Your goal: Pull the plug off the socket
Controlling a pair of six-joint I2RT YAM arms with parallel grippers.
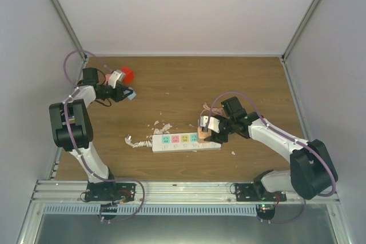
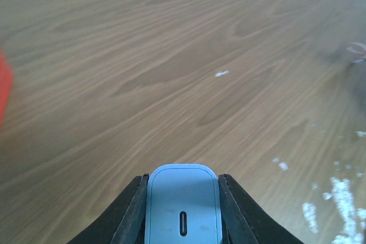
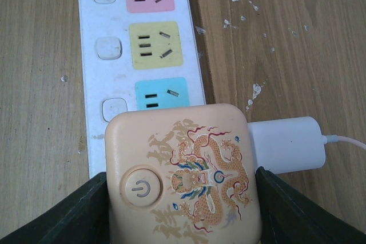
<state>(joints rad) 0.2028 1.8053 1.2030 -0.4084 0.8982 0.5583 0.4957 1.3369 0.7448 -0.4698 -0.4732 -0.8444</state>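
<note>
Roughly mid-counter (image 1: 171,84), toward the near edge, lies the socket (image 1: 183,141), set crosswise in the top view with its twisted white cord (image 1: 134,141) trailing off the left end. Its panels run green, pink, yellow, blue from left to right. The right pincer (image 3: 182,172) is at the strip's right end, its black fingers pressed against both sides of a peach block (image 3: 189,141) printed with a dragon and a round power button. That block covers the strip just past the blue panel; whether it is seated in an outlet cannot be told. A white charger block (image 3: 289,144) with a thin cable shows just beside it on the wood. The left pincer (image 2: 183,182) is at the far left, well apart from the socket, clamped on a light-blue plug (image 2: 183,204), near a red object (image 1: 127,74)
</note>
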